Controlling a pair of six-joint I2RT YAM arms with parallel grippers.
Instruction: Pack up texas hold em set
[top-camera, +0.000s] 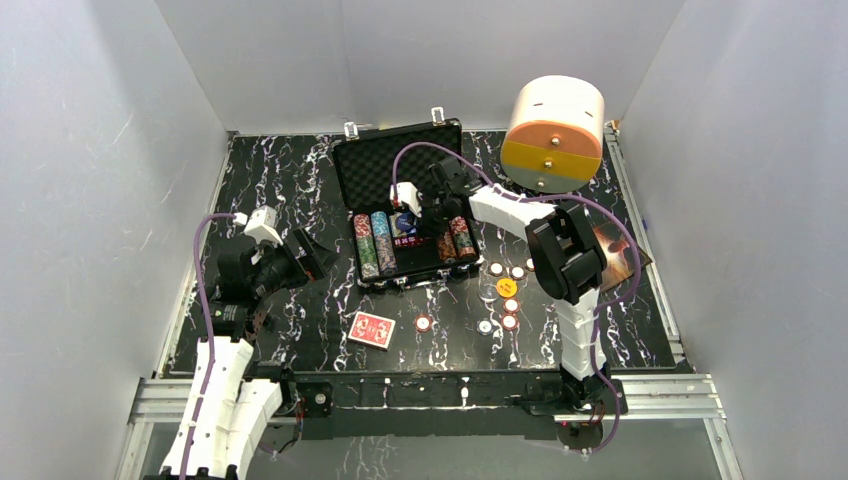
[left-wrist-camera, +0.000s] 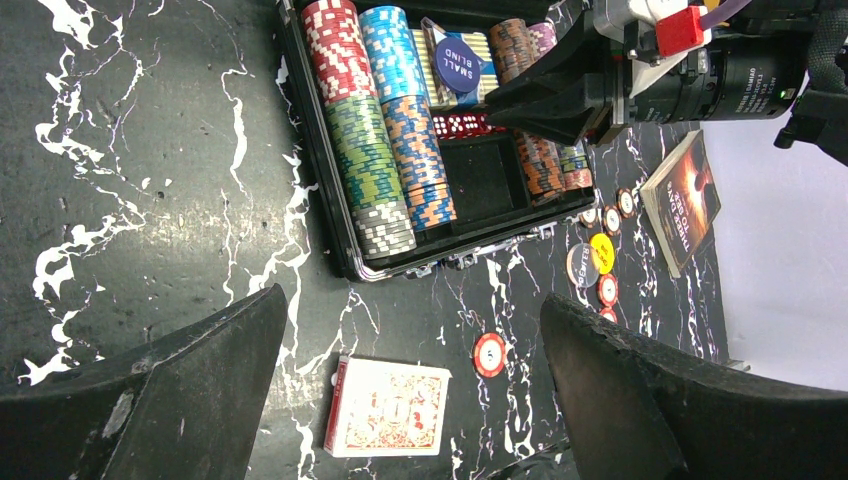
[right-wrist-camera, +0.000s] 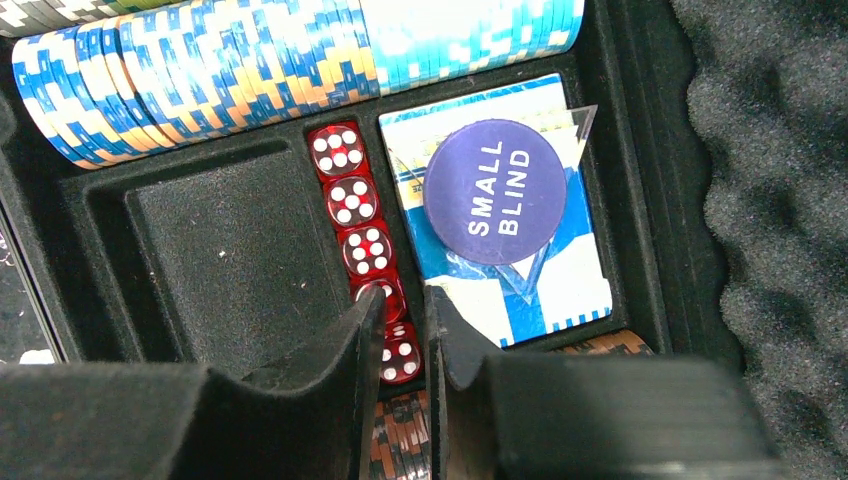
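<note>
The black briefcase lies open at the back centre, with striped chip rows inside. My right gripper is down in the case. In the right wrist view its jaws stand one die's width apart, around the last red die of a row of dice. A red-backed card deck lies on the table, and also shows in the left wrist view. Loose chips and a yellow disc lie right of it. My left gripper hangs wide open and empty left of the case.
A purple "SMALL BLIND" disc lies on a blue deck in the case, next to an empty foam compartment. A brown book lies at the right. A white-and-orange cylindrical box stands at the back right. White walls enclose the table.
</note>
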